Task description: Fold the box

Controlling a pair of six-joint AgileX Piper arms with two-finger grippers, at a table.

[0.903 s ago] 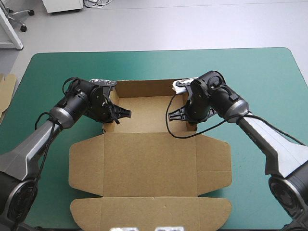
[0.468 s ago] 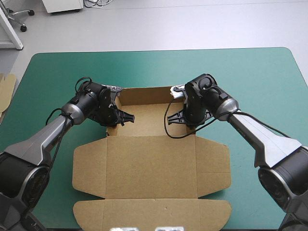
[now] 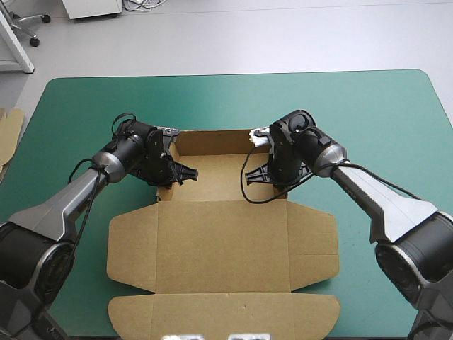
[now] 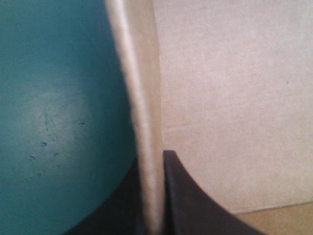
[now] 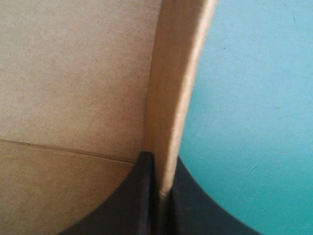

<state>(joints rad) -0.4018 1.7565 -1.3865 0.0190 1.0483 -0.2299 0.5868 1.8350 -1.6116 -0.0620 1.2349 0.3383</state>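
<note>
The brown box [image 3: 223, 241] lies mid-table. Its tray part sits at the far side with walls raised, and the lid lies flat toward the near edge. My left gripper [image 3: 172, 172] is shut on the tray's left side wall, one black finger inside and one outside. In the left wrist view that wall [image 4: 144, 98] stands edge-on between the left gripper [image 4: 151, 161] fingers. My right gripper [image 3: 271, 172] is shut on the right side wall in the same way. The right wrist view shows this wall [image 5: 176, 73] rising from the right gripper [image 5: 162, 161].
The teal-green cover [image 3: 368, 113] lies bare around the box on the far and right sides. An edge of more brown board [image 3: 8, 131] shows at the table's left edge. The lid's rounded flap reaches close to the near edge.
Since the earliest frame both grippers have drawn a little inward with the side walls, and the tray looks narrower. Since just before, hardly anything has moved.
</note>
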